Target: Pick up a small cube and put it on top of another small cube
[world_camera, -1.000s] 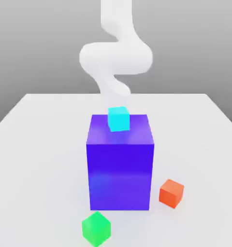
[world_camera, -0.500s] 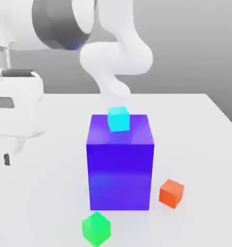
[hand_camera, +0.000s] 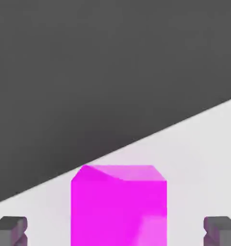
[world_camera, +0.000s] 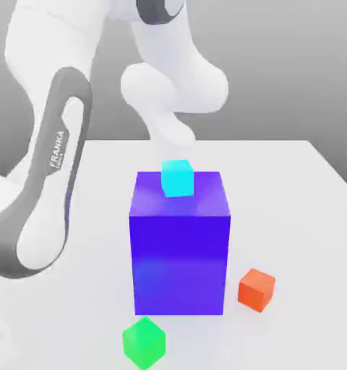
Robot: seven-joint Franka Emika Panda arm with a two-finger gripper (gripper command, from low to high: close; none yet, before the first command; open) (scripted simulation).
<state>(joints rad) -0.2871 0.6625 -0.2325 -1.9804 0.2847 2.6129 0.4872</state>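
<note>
The magenta cube sits on the white table in the hand view, right between the two grey fingertips, with a clear gap of table on each side of it. The jaws stand open around the cube and the fingertips do not touch its faces. The gripper is low, close to the table surface.

In the exterior view, a large blue block stands in the middle of the table, and a small cyan cube rests on its top, near the far edge. An orange cube lies on the table just beside the blue block, at the exterior view's right. A green cube lies near the front of the block, a little toward the exterior view's left. The white robot arm bends down along the exterior view's left side, well apart from the blue block
</note>
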